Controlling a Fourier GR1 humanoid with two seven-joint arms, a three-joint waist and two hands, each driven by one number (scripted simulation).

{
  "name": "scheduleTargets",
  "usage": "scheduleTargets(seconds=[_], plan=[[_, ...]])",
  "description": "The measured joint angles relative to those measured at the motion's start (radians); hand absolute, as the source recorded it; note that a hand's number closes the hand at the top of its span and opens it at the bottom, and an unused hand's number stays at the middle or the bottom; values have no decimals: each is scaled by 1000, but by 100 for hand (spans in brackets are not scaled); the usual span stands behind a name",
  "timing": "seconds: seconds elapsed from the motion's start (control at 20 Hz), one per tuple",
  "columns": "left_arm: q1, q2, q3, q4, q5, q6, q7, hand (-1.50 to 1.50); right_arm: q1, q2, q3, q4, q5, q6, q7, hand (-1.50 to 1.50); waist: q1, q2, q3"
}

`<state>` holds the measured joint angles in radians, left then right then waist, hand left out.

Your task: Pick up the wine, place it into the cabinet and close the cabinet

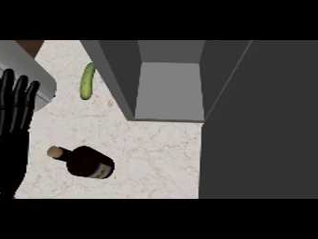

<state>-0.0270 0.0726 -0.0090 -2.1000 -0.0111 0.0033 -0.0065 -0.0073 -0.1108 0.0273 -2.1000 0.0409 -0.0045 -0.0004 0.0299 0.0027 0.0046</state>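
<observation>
Straight, spread fingers point upward on the left hand, which rests open at the view's left edge, holding nothing. The wine bottle lies on the speckled counter near that hand, not touching it: dark, squat glass, a cork-coloured stopper, a cream label. The open cabinet shows only grey inner walls. A green cucumber lies just left of it. A dark panel fills the right side, cut off by the edge.

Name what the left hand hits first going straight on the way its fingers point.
Probably the grey slab at the view's upper left, just beyond the left hand's fingertips; depth is unclear. The wine bottle lies off that line.
</observation>
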Motion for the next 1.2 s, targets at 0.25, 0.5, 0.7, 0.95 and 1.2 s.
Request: scheduleTargets(seconds=[0.25,0.5,0.7,0.95,1.2], plan=[[13,-49,-137,-46,-200,148,78,-150,75,19,8,-43,-28,15,-23,-150,-26,-4,-2],[30,-65,-254,-93,-225,388,187,-150,127,13,114,-86,-156,132,26,-150,-28,-8,-2],[24,-70,-399,-175,-330,563,327,-150,161,-12,135,-153,-258,187,94,-150,-31,-11,-2],[-34,-72,-583,-220,-532,707,547,-150,179,-29,145,-234,-317,196,170,-150,-28,-12,-1],[-144,-73,-685,-202,-703,771,749,-150,145,-42,114,-266,-352,180,238,-150,-22,-12,0]])
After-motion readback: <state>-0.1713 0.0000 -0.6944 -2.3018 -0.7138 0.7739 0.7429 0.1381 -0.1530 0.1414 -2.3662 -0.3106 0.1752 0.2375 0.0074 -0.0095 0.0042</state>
